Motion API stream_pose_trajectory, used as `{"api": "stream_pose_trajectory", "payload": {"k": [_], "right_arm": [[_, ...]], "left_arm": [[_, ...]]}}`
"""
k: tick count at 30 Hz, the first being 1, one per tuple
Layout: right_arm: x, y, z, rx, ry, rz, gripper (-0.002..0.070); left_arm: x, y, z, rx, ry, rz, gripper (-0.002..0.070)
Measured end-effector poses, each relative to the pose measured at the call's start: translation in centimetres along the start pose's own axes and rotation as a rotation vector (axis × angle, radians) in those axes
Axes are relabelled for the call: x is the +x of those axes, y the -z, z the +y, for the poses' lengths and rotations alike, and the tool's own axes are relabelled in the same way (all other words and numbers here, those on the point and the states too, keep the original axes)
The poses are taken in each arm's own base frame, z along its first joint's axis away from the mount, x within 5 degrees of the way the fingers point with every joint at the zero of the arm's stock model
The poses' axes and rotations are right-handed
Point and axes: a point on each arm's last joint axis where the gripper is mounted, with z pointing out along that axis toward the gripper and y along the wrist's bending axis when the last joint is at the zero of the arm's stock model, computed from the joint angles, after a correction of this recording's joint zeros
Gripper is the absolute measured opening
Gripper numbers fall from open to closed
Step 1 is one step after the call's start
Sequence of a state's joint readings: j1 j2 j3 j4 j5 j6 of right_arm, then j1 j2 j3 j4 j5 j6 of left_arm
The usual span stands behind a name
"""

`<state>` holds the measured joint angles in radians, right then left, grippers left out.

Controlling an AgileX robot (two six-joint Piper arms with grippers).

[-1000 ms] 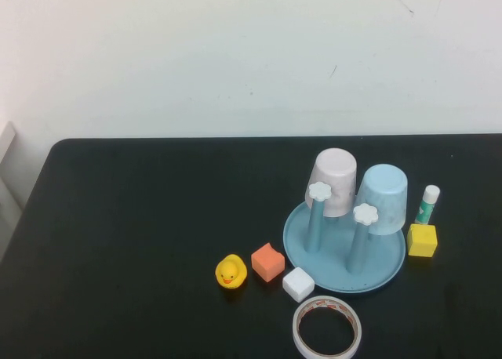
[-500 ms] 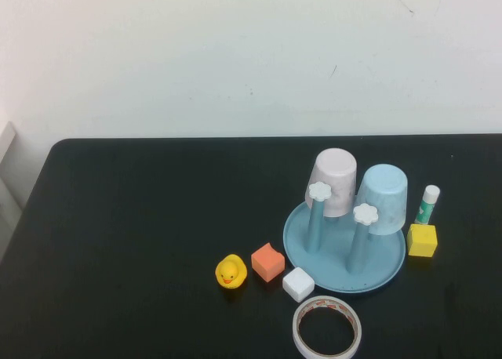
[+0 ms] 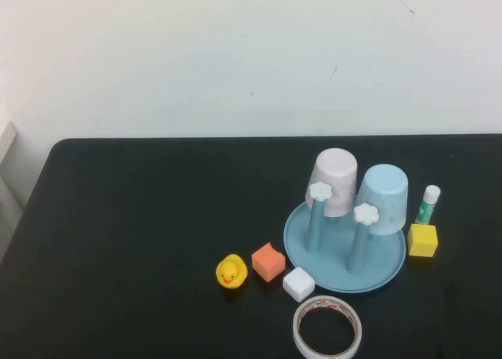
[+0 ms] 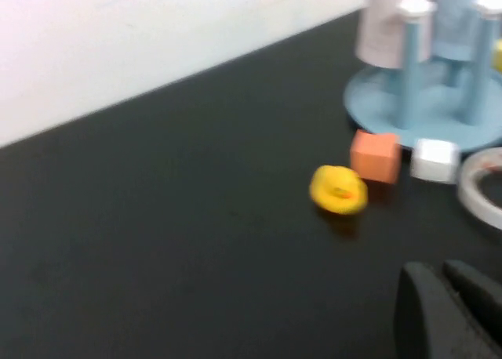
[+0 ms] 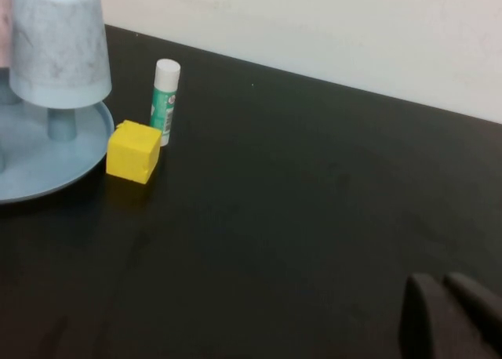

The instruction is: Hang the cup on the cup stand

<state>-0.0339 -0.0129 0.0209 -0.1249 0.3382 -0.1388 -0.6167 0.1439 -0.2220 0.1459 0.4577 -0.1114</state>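
Observation:
The light blue cup (image 3: 384, 196) hangs upside down over a back right peg of the cup stand (image 3: 329, 259), a round dusty-blue tray with flower-capped pegs. The cup also shows in the right wrist view (image 5: 59, 45) and in the left wrist view (image 4: 463, 14). A pale pink cup (image 3: 334, 180) hangs upside down on the peg beside it. Neither arm shows in the high view. My left gripper (image 4: 441, 271) is shut and empty, high over the table, well back from the stand (image 4: 416, 100). My right gripper (image 5: 441, 282) is shut and empty, far from the stand (image 5: 31, 163).
A yellow duck (image 3: 230, 272), an orange cube (image 3: 267, 262), a white cube (image 3: 298, 284) and a tape roll (image 3: 327, 328) lie in front of the stand. A glue stick (image 3: 427, 204) and a yellow cube (image 3: 421, 240) stand to its right.

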Motion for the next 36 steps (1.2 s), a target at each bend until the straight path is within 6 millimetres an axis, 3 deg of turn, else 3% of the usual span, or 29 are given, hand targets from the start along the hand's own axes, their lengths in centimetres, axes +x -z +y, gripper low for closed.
{"api": "stream_pose_trajectory", "payload": {"k": [7,14,23,36], "right_arm": [[0.0,0.0,0.0,0.0,0.0,0.0,-0.0001],[0.0,0.0,0.0,0.0,0.0,0.0,-0.0001],[0.0,0.0,0.0,0.0,0.0,0.0,-0.0001],[0.0,0.0,0.0,0.0,0.0,0.0,-0.0001]], "left_arm": [[0.7,0.1,1.4,-0.269,0.053,-0.118,-0.0001],[3.0,0.2,2.2,-0.496,0.165,-0.177,-0.0001],[5.4,-0.8,2.4,-0.524,0.203,-0.129,-0.0001],[6.0,-1.0,2.0,-0.488,0.126,-0.032,-0.0001]]}}
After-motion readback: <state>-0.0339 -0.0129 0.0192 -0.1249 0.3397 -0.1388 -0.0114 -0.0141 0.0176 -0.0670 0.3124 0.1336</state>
